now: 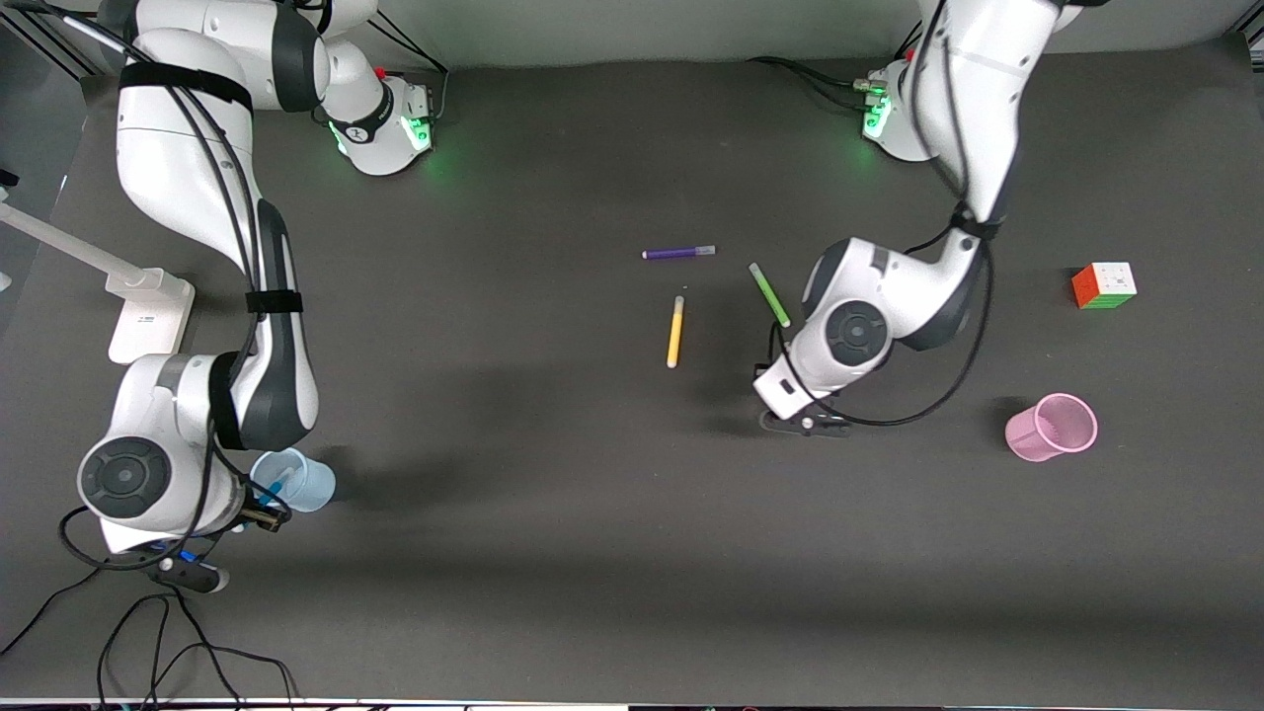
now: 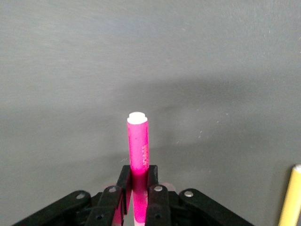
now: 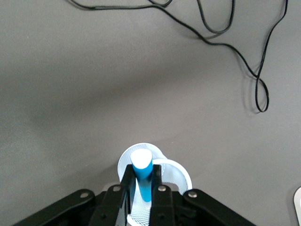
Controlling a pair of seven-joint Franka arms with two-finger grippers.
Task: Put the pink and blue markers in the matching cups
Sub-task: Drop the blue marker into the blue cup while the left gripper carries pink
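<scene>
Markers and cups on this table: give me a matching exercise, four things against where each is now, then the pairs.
Things:
1. pink marker
2. blue marker
3. pink cup
4. yellow pen

Places:
A. lying on the table, between the purple pen and the front camera
B. gripped in the right tool, over the blue cup
C. gripped in the left tool, over bare table
D. standing on the table toward the left arm's end, nearer the front camera than the cube

Pairs: 1-C, 2-B, 3-D, 4-A

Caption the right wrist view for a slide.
Right gripper holds the blue marker upright over the light blue cup.
</scene>
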